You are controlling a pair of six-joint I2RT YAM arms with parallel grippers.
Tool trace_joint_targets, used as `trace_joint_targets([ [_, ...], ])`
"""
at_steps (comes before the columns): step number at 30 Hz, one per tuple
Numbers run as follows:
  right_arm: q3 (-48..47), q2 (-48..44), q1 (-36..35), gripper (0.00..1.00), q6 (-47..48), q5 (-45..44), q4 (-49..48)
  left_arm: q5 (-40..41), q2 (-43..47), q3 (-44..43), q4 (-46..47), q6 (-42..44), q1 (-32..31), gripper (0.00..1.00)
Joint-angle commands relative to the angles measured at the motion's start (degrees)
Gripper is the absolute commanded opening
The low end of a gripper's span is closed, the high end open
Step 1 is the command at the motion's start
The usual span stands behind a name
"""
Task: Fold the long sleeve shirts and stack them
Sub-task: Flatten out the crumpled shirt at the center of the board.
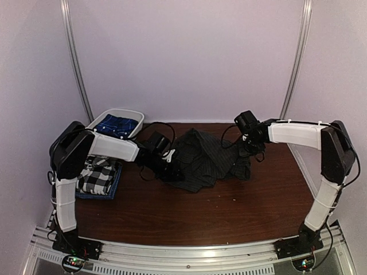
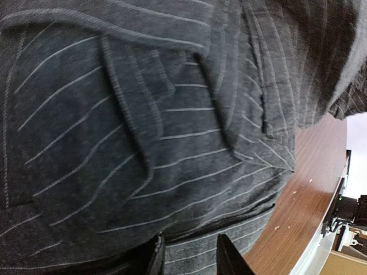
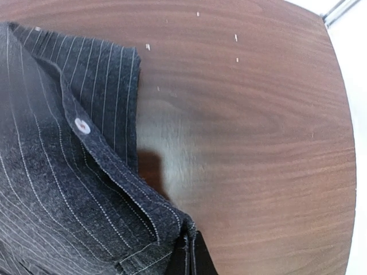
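The dark charcoal pinstriped shirt [image 1: 202, 159] lies crumpled in the middle of the brown table [image 1: 229, 206]. My left gripper [image 1: 171, 168] is at its left edge. In the left wrist view this gripper [image 2: 189, 259] is open, its jaws apart over the striped cloth [image 2: 149, 132]. My right gripper [image 1: 251, 150] is at the shirt's right edge. In the right wrist view this gripper [image 3: 192, 256] is shut on a corner of the button placket [image 3: 86, 172]. The black-and-white checked shirt [image 1: 96, 173] lies folded at the left on a folded plain blue shirt [image 1: 112, 189].
A white bin [image 1: 133, 114] holding a bright blue cloth [image 1: 116, 124] stands at the back left, just behind my left arm. Bare table shows to the right of the shirt [image 3: 258, 132]. White walls and metal poles [image 1: 77, 63] enclose the table.
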State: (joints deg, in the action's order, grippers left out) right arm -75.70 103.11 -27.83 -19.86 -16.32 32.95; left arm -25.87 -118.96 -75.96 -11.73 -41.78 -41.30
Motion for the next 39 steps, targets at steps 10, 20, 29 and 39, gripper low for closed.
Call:
trace_joint_targets([
  [10, 11.42, -12.68, -20.04, 0.00, -6.15, 19.66, 5.93, 11.91, -16.39, -27.31, -19.68, 11.63, 17.51, 0.26],
  [20, 16.09, -20.17, -26.93, 0.19, -11.99, 27.33, -1.99, 1.40, -33.74, -63.85, -24.75, 13.24, 15.50, 0.25],
  [29, -1.77, -9.94, -25.94, 0.71, -3.48, 9.12, 1.82, 5.94, -18.40, -51.78, -20.37, 12.26, 13.96, 0.38],
  [39, -17.85, 7.27, -31.57, 0.94, 2.27, 1.93, 5.79, 8.21, -1.36, -27.58, -15.64, 8.88, 13.98, 0.41],
])
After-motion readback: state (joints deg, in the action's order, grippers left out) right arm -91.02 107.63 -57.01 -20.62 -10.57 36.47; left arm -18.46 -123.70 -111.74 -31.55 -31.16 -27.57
